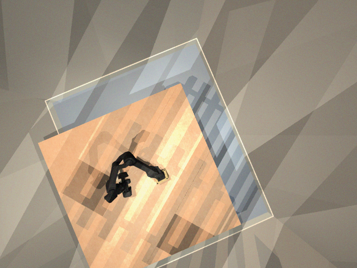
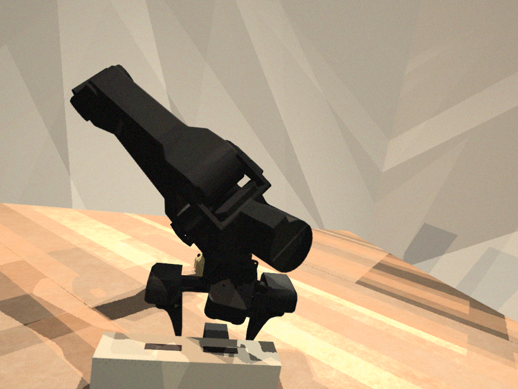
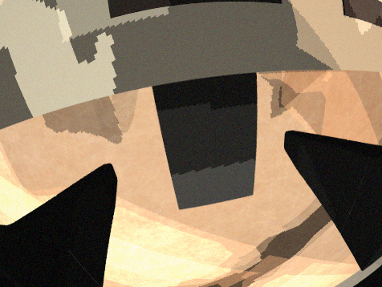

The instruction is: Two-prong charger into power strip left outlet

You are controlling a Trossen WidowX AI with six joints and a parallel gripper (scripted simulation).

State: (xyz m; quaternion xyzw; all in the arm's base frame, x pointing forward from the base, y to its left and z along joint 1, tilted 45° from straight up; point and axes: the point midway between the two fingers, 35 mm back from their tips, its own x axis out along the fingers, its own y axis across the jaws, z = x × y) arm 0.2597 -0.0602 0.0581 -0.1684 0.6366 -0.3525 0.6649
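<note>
The power strip [image 2: 184, 376] [image 3: 225, 44] is a pale block at the front of the exterior view. Two dark slots show in its top, one slot [image 2: 163, 347] to the left in that view and one slot [image 2: 219, 350] to the right. The charger [image 2: 215, 330] [image 3: 209, 132] is a dark block just beyond the strip. The strip's edge borders it in the wrist view; whether they touch is unclear, and no prongs show. My gripper [image 1: 125, 184] [image 2: 214, 336] [image 3: 203, 155] is open, its fingertips on either side of the charger with a gap to each side. Strip and charger are not discernible in the top view.
The arm's base stands on a cream plate [image 1: 166, 174] on the wooden table [image 1: 199, 184]. My arm [image 1: 144, 165] [image 2: 150, 121] bends over to the strip. A pale-rimmed blue area [image 1: 173, 62] lies beyond two table edges. Patterned shadows cross the table and strip.
</note>
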